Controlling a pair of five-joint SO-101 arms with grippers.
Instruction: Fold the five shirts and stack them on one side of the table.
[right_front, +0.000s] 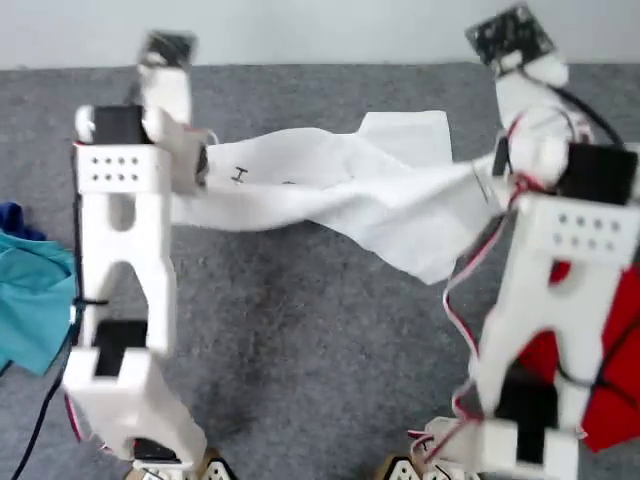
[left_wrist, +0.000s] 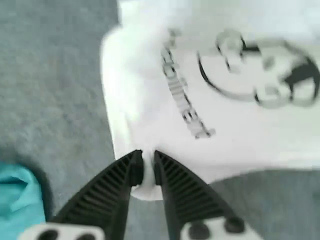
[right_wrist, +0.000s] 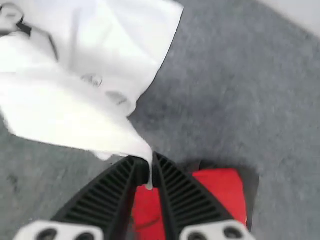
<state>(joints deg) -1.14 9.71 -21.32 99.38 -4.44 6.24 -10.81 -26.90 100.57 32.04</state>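
A white shirt (right_front: 340, 190) with a dark print is stretched between the two arms above the grey table, twisted in the middle. My left gripper (left_wrist: 145, 162) is shut on one edge of the white shirt (left_wrist: 210, 85), near the printed lettering. My right gripper (right_wrist: 148, 170) is shut on a corner of the white shirt (right_wrist: 75, 90) at its other end. In the high view the left gripper (right_front: 200, 165) holds the shirt at the left, and the right gripper (right_front: 497, 178) holds it at the right.
A teal shirt (right_front: 35, 295) lies crumpled at the table's left edge, with something dark blue (right_front: 12, 218) behind it. A red shirt (right_front: 610, 370) lies at the right edge, under the right arm. Grey table surface (right_front: 330, 350) is bare in front.
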